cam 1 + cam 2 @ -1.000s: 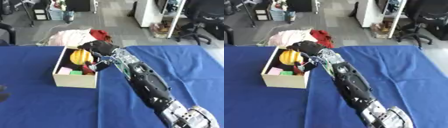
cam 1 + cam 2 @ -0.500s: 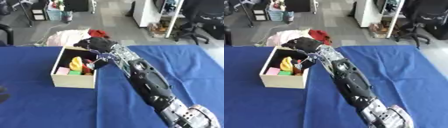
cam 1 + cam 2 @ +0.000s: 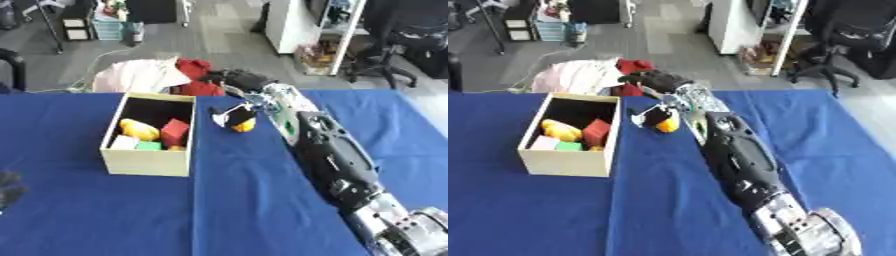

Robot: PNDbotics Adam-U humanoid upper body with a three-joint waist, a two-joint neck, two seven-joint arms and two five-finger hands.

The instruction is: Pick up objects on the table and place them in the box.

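Small orange toy [image 3: 234, 118], a rounded piece that cannot be made out further, sits on the blue-covered table [image 3: 262, 210] just right of the open pale wooden box [image 3: 149, 162], apart from its wall. Inside the box lie a yellow rounded object [image 3: 139, 129], a red block [image 3: 174, 132], a green block [image 3: 149, 146] and a pale block [image 3: 124, 143]. The robot's right hand [image 3: 238, 80] hangs at the table's far edge, just beyond the toy; its fingers look loosely bent and carry nothing, though the blur leaves their exact spread unclear. The black and silver right arm [image 3: 328, 155] stretches diagonally across the cloth. A dark shape at the lower left edge is the left hand [image 3: 9, 184], its fingers unreadable.
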